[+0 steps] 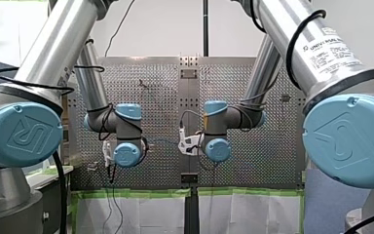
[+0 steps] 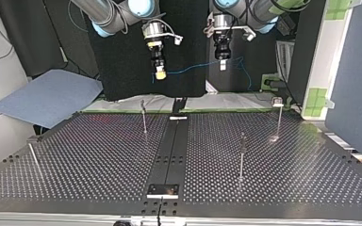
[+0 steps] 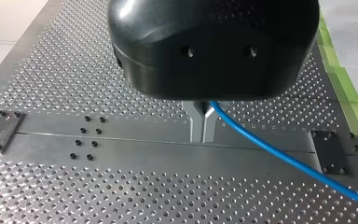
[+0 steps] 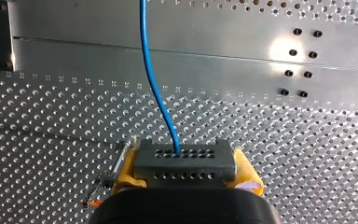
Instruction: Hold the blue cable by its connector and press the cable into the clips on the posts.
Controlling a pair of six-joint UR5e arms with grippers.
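Note:
Between the yellow pads of my right gripper (image 4: 186,176) sits a grey connector block (image 4: 185,158), held shut. The blue cable (image 4: 154,88) leaves its face and runs ahead over the perforated table. My left gripper (image 3: 203,136) has its metal fingers shut on the same blue cable (image 3: 279,156), which trails away beside it. In the top view both grippers hang high above the table's far edge, my right gripper (image 2: 160,74) at the left, my left gripper (image 2: 222,65) at the right, with the blue cable (image 2: 193,68) strung between them. The four thin posts (image 2: 144,117) (image 2: 242,157) stand bare, well below it.
Two of the posts stand at the top view's right (image 2: 278,115) and near left (image 2: 33,157). A dark rail (image 2: 169,150) runs down the table's middle, ending in a black plate (image 2: 162,189). A grey-blue sheet (image 2: 47,96) lies beyond the table at the left. Green tape (image 3: 349,93) edges the table.

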